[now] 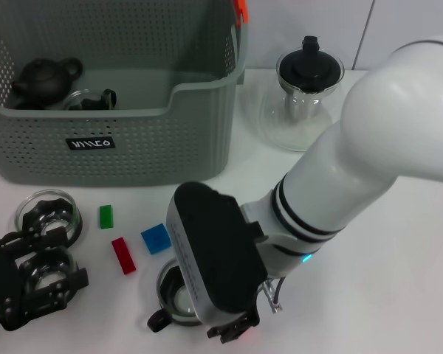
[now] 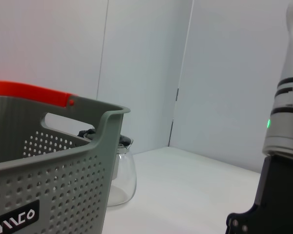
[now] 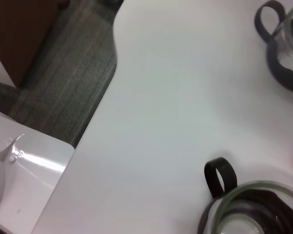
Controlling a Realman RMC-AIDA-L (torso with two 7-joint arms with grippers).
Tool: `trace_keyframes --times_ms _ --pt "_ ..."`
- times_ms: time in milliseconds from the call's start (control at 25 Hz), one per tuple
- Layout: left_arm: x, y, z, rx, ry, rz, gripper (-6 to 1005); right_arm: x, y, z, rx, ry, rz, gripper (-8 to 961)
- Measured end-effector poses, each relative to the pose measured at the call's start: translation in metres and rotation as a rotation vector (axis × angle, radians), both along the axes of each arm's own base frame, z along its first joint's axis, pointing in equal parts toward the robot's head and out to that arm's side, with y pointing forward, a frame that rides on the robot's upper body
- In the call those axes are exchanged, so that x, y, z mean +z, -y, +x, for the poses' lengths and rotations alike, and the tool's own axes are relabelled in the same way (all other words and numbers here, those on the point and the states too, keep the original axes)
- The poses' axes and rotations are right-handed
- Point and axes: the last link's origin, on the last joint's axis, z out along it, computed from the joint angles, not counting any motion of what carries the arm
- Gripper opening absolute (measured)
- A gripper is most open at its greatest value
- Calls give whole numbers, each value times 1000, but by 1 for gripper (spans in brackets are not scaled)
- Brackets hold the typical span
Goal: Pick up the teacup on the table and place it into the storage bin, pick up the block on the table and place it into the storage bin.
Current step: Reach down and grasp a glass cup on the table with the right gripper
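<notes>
The grey perforated storage bin (image 1: 207,88) stands at the back left and also shows in the left wrist view (image 2: 63,161). It holds a dark teapot (image 1: 46,78) and a glass cup (image 1: 88,100). A glass teacup with a black base and handle (image 1: 170,301) sits at the table's front. My right gripper (image 1: 225,328) is low, just right of it, and the right wrist view shows this teacup (image 3: 254,214) close below. A green block (image 1: 105,216), a red block (image 1: 123,255) and a blue block (image 1: 156,238) lie left of it. My left gripper (image 1: 37,276) is raised at the front left.
Two more glass teacups sit at the front left, one (image 1: 50,212) free and one (image 1: 48,267) at my left gripper. A glass pot with a black lid (image 1: 306,92) stands right of the bin. The table's edge (image 3: 95,126) is close to the front teacup.
</notes>
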Motion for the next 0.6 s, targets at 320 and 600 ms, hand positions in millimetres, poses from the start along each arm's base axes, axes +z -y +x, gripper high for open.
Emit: trace_keyframes --times_ms 320,600 --pt "0 1 -1 4 -1 1 733 -4 1 4 -3 9 0 619" --pt "0 0 0 4 -1 2 733 -5 0 6 -29 10 -5 545"
